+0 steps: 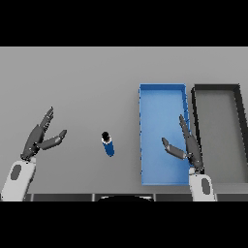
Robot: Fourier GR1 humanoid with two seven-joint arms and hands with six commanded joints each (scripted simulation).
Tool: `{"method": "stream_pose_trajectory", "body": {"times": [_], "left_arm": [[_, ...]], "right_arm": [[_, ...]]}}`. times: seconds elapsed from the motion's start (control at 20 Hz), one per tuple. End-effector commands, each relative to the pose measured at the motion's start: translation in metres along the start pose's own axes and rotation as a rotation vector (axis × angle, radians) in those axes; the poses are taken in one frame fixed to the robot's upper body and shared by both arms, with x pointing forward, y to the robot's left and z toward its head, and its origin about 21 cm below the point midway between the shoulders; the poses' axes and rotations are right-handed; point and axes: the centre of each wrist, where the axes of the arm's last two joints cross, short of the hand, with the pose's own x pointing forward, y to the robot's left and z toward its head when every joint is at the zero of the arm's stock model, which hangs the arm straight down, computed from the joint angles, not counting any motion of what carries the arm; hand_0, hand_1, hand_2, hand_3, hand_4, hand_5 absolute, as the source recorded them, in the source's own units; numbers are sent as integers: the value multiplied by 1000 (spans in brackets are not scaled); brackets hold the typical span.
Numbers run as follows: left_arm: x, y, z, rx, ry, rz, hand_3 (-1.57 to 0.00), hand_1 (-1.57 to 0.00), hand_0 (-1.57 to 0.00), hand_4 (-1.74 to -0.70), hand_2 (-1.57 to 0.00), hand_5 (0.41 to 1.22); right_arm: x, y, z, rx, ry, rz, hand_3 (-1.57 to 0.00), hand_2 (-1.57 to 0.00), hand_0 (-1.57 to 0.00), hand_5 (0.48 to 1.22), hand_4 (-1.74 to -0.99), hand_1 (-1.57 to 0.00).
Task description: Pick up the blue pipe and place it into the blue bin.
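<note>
Blue is the colour of the short round pipe [108, 144] with a dark end, which is seen standing upright on the grey table [77, 82], out in the open between the two hands. It is not touched by anything. The long blue bin [162, 97] is set to the pipe's right, near it, and nothing is seen inside it. A dark grey bin [218, 89] of the same shape is placed just beside the blue one, on its far right. The dark left hand [39, 138] is held over the table, well apart from the pipe, with its fingers straight and spread, so nothing is gripped. The dark right hand [186, 147] is held over the right part of the blue bin, also loose and spread, with nothing in it. Because the pipe is upright, it could be knocked over if it is bumped from the side. It could also be dropped into the wrong bin, since the two bins are so close. One pipe, two bins and two hands are counted.
</note>
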Motion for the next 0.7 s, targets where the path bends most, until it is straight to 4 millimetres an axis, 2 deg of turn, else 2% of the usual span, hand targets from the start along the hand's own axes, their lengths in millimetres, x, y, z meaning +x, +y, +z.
{"method": "stream_pose_trajectory", "body": {"times": [0.0,0.2,0.4,0.55,0.65], "left_arm": [[3,1,-2,-18,-2,-19,1,1,1,-1174,1,603],[8,-6,9,-196,-15,-39,1,1,1,-1168,1,592],[17,-26,12,-352,14,-51,1,1,1,-1182,1,544],[22,-50,13,-435,4,-38,1,1,1,-1204,1,517],[25,-66,6,-474,17,-50,1,1,1,-1205,1,502]], "right_arm": [[0,2,2,7,4,2,1,1,1,594,-1236,1],[1,5,3,16,-6,4,1,1,1,596,-1226,1],[1,5,1,39,-42,-1,1,1,1,618,-1242,1],[1,5,0,44,-47,-10,1,1,1,636,-1273,1],[1,6,-1,39,-30,-15,1,1,1,642,-1283,1]]}}
